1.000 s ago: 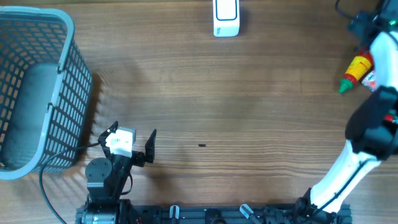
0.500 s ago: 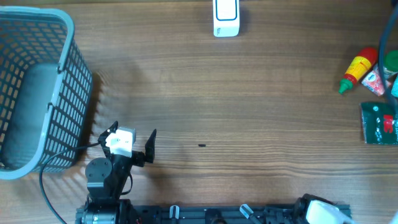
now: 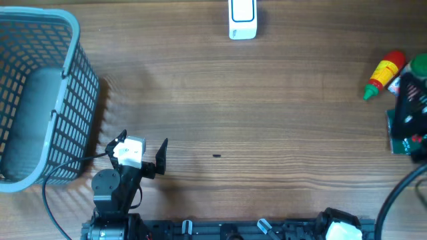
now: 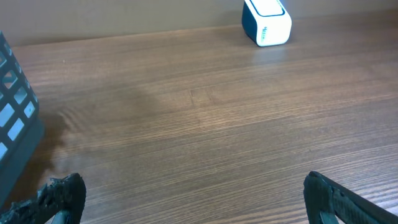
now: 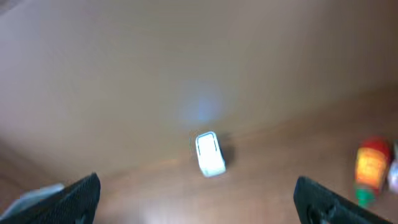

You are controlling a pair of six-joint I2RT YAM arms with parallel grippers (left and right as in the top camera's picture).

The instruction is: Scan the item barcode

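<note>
Nearest the robot, at about 7 o'clock on the table (image 3: pixel 267 100), the left gripper (image 3: pixel 141 144) sits low over the wood with its fingers spread wide and nothing between them. In the left wrist view the two dark fingertips (image 4: pixel 62 196) stand at the bottom corners of the picture, with only bare wood in the gap.

At 3 o'clock, by the right edge, the right arm (image 3: pixel 408 110) hangs over a green packet (image 3: pixel 399 141) and hides most of it. The right gripper (image 5: pixel 196 202) is spread wide as well. Its tips show at the lower corners of the blurred right wrist view, and they hold nothing.

Just beyond the packet, at about 2 o'clock, a sauce bottle (image 3: pixel 383 72) lies on its side, red and yellow, its green cap pointing toward 7 o'clock. A round green lid (image 3: pixel 419 65) shows just beside it at the table's edge. These goods are all on the table and no finger touches them.

On the opposite side, from 9 to 10 o'clock, stands a grey basket (image 3: pixel 73 80) with lattice walls.

Farthest away, at 12 o'clock, the white scanner (image 3: pixel 242 19) stands alone at the far edge, well apart from the packet and the bottle. It shows small and blurred in the right wrist view, with the bottle to its right.
</note>
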